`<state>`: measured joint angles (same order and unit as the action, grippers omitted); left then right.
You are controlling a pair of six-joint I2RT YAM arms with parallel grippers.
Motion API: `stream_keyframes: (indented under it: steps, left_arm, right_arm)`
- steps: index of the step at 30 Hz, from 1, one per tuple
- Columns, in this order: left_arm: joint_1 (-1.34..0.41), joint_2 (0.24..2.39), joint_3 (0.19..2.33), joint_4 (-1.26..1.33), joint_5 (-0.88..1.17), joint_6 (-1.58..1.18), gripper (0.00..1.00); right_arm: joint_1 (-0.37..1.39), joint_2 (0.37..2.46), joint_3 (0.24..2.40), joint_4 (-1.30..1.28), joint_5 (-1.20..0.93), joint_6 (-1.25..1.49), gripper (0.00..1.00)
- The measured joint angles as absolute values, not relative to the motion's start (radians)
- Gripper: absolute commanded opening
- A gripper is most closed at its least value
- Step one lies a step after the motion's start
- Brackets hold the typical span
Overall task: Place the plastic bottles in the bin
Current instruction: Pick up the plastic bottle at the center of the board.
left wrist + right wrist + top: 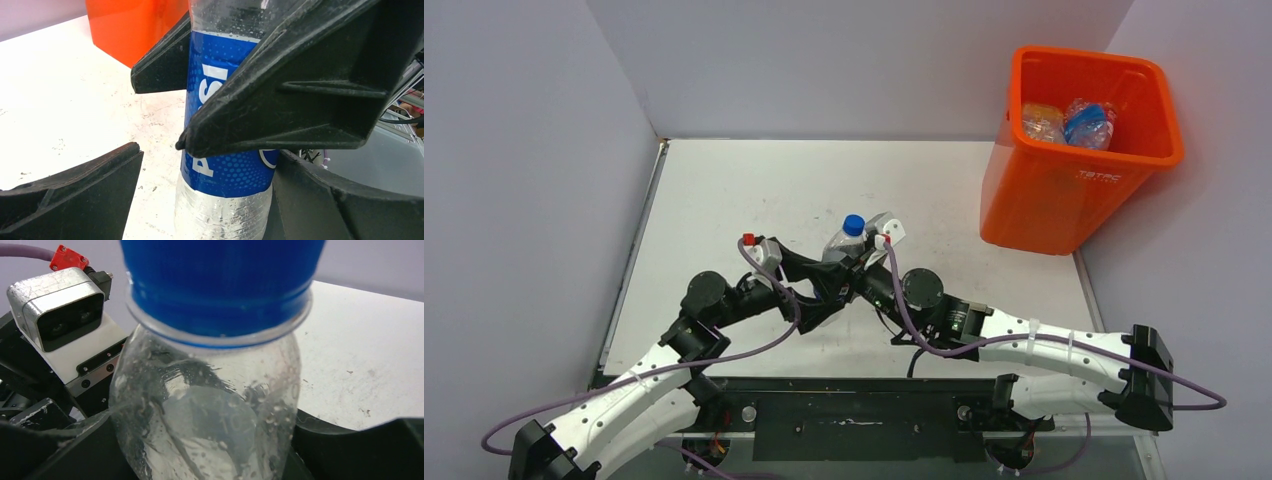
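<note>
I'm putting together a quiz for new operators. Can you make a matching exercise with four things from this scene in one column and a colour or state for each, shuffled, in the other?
Column one:
1. bottle cap
2. bin
3. left gripper
4. right gripper

Column two:
a. closed on the bottle
b. orange
c. open
d. blue

Pairs: 1-d, 2-b, 3-c, 4-a

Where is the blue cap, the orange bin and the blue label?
blue cap (854, 223): top view, middle of the cap's top.
orange bin (1039, 195): top view, its front wall.
blue label (227, 172): left wrist view, lower part of the label.
</note>
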<state>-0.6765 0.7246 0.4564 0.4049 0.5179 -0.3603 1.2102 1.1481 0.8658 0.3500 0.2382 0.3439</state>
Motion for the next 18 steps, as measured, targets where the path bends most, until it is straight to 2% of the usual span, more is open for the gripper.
stream_keyframes:
  steps: [15,18]
  left_arm:
    - [-0.681,0.697,0.432,0.461,0.552,-0.416,0.97]
    - [-0.680,0.714,0.432,0.490,0.574,-0.427,0.76]
  right_arm:
    - [1.203,1.068,0.762,0.433,0.186,0.461,0.24]
    - [1.198,1.064,0.762,0.434,0.169,0.467,0.33]
